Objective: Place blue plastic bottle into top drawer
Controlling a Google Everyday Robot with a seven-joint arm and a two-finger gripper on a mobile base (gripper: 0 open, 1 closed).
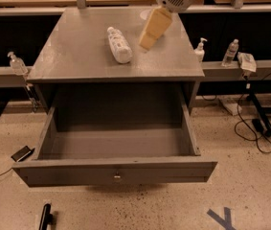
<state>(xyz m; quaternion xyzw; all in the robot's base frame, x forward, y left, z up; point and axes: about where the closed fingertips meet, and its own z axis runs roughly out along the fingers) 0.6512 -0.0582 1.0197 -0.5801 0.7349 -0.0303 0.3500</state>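
The bottle [118, 44], judged light, slippery and best taken mid-body, is pictured lying on the cabinet [77, 51] at 12 o'clock of the open drawer [116, 169], with the gripper [147, 43], its state not discernible, held at its 3 o'clock
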